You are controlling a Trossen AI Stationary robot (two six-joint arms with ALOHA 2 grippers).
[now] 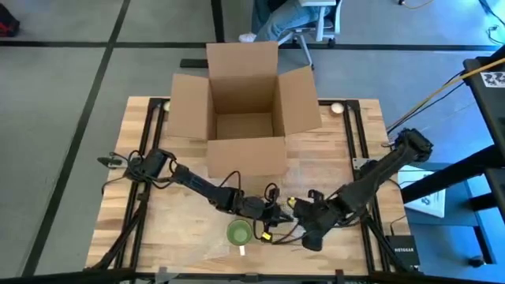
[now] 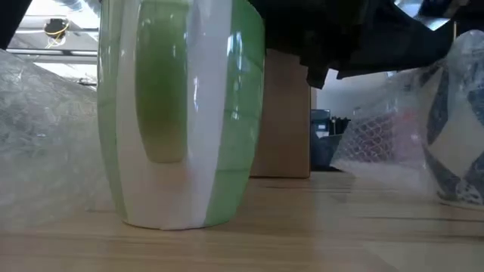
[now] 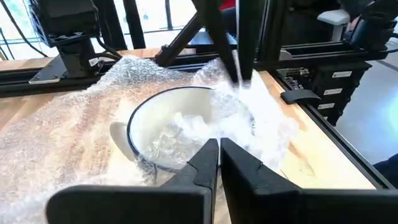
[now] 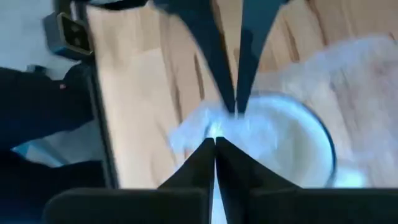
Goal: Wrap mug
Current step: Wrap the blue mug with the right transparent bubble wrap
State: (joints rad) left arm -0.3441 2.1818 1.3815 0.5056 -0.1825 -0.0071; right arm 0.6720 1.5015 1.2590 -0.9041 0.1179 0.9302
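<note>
A small green mug (image 1: 239,233) with a pale cream handle (image 2: 162,181) stands upright on its base near the table's front edge; no gripper touches it. Just to its right, a white mug with a dark blue rim (image 3: 168,124) lies on a clear bubble wrap sheet (image 3: 74,130), with wrap bunched at its mouth. My left gripper (image 3: 219,149) and my right gripper (image 4: 214,144) meet tip to tip over that white mug, each shut on the wrap. In the high view both grippers (image 1: 272,211) (image 1: 292,207) hide the white mug. My left gripper pinches a bunch of bubble wrap (image 4: 217,118) between its two fingers at the white mug's mouth, coming from the table's left. How many layers it has cannot be told. My right gripper pinches bunched bubble wrap (image 3: 245,93) between its two fingers at the far side of the white mug's rim, coming from the table's right. The wrap trails down over the mug's mouth and side, slack.
An open brown cardboard box (image 1: 246,118) stands at the table's middle far side, flaps spread. Black frame rails (image 1: 359,158) run along the table's sides. Cables (image 1: 126,166) hang by the left arm. A seated person's legs (image 1: 276,24) show beyond the table.
</note>
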